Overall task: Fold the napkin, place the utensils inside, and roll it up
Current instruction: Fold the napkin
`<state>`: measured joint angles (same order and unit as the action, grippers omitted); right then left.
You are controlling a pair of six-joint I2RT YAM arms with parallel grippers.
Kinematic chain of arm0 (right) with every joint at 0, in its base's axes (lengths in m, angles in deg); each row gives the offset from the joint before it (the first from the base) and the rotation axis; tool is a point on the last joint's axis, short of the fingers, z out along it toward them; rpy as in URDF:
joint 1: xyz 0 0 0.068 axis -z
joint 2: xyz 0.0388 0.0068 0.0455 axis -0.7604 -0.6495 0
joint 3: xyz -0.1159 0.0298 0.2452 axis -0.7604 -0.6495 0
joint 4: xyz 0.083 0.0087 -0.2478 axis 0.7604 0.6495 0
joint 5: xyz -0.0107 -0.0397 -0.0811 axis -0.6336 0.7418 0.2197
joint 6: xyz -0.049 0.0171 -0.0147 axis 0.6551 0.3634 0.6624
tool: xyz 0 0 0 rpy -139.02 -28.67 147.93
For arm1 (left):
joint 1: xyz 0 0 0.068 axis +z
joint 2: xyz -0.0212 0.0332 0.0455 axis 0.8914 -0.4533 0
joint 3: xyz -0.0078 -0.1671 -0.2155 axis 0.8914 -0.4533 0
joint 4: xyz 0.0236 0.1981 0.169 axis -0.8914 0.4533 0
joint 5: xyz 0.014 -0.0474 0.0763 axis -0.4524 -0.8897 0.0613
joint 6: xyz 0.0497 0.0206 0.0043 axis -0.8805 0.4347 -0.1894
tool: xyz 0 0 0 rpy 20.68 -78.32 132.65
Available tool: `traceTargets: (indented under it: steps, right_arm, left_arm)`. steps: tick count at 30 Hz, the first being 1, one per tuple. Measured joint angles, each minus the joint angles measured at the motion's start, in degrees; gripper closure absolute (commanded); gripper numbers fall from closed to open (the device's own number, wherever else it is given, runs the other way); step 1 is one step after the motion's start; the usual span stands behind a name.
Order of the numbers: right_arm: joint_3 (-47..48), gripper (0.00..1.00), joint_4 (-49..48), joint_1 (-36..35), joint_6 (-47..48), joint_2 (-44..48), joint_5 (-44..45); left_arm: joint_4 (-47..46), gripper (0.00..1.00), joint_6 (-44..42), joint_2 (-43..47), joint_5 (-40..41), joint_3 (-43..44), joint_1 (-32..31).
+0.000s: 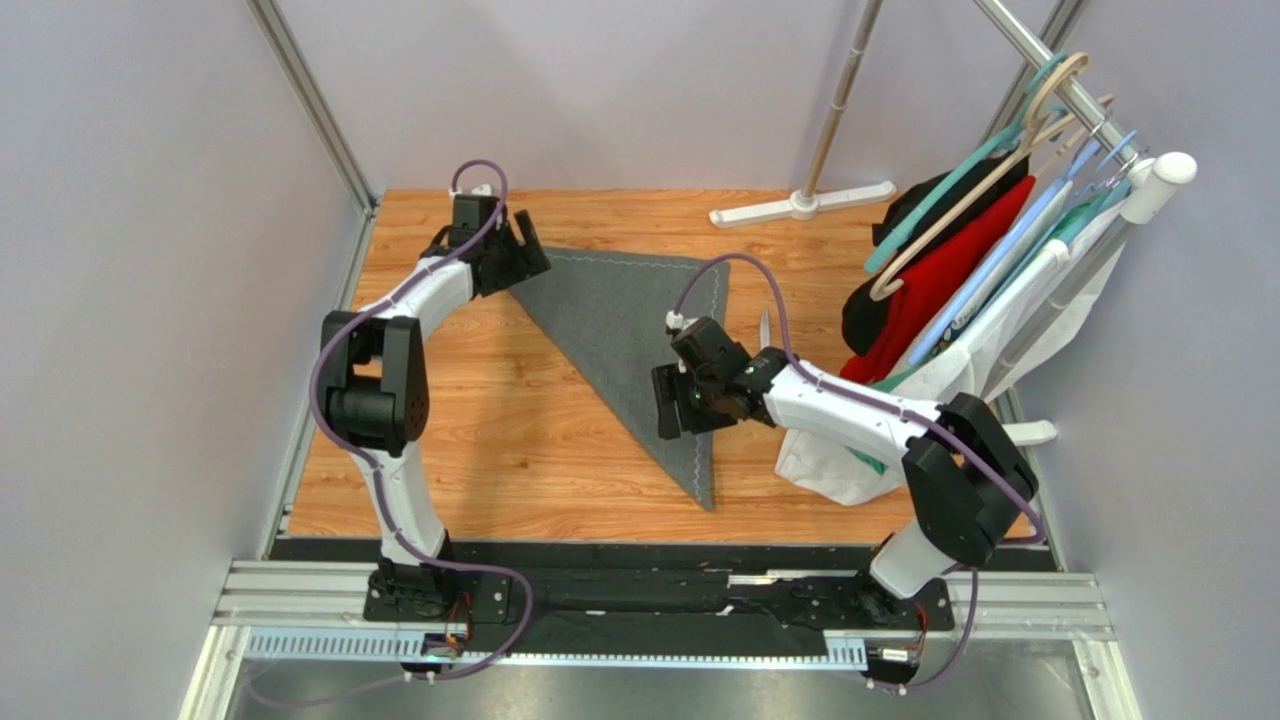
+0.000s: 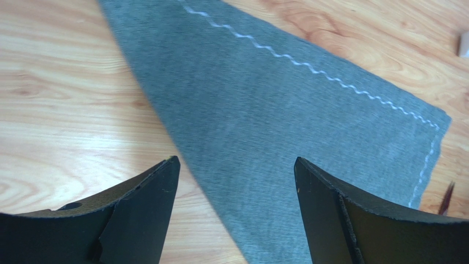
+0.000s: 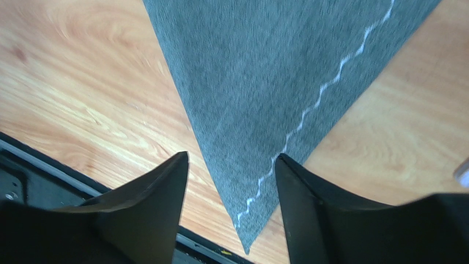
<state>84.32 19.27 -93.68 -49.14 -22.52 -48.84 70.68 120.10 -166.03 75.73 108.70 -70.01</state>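
The left jaws are standing wide apart, holding nothing, over the napkin [image 1: 624, 315] corner nearest the far left corner of the surface [image 1: 496, 435]. The right jaws are spread too, hanging over the napkin's tip that is pointing at the near edge. The napkin is lying flat as a triangle. I think grabbing that tip needs both layers pinched together, low and gently.

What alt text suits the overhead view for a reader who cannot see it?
A dark grey napkin, folded into a triangle, lies flat on a wooden table. The left gripper is at its far left corner, the right gripper over its right edge, both with fingers open. Garments hang at the right.
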Motion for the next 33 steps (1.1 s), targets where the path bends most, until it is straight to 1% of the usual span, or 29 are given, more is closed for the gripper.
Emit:
traceTargets:
  steps: [4, 12, 20, 25, 33]
  right_arm:
    - [-3.5, 0.44, 0.7, -2.7, -3.4, 2.5, 1.4]
    - [-5.6, 0.47, 1.6, -7.7, -8.5, 3.1, 4.1]
    - [-10.4, 0.47, 1.6, -9.5, -12.7, 4.2, 4.6]
    - [-10.6, 0.48, 1.1, -11.2, -13.8, 4.1, 4.6]
    - [-10.6, 0.48, 0.7, -13.1, -15.0, 2.9, 5.1]
  left_arm:
    - [0.4, 0.19, 0.0, -0.1, 0.0, -0.9, 3.2]
    - [1.4, 0.22, 0.3, -3.0, -2.7, -0.1, 7.9]
    - [3.2, 0.23, 0.5, -4.5, -4.1, 1.5, 8.3]
    - [3.1, 0.26, 0.5, -5.0, -4.1, 3.4, 8.5]
    - [3.2, 0.26, 0.5, -5.2, -4.1, 3.4, 9.1]
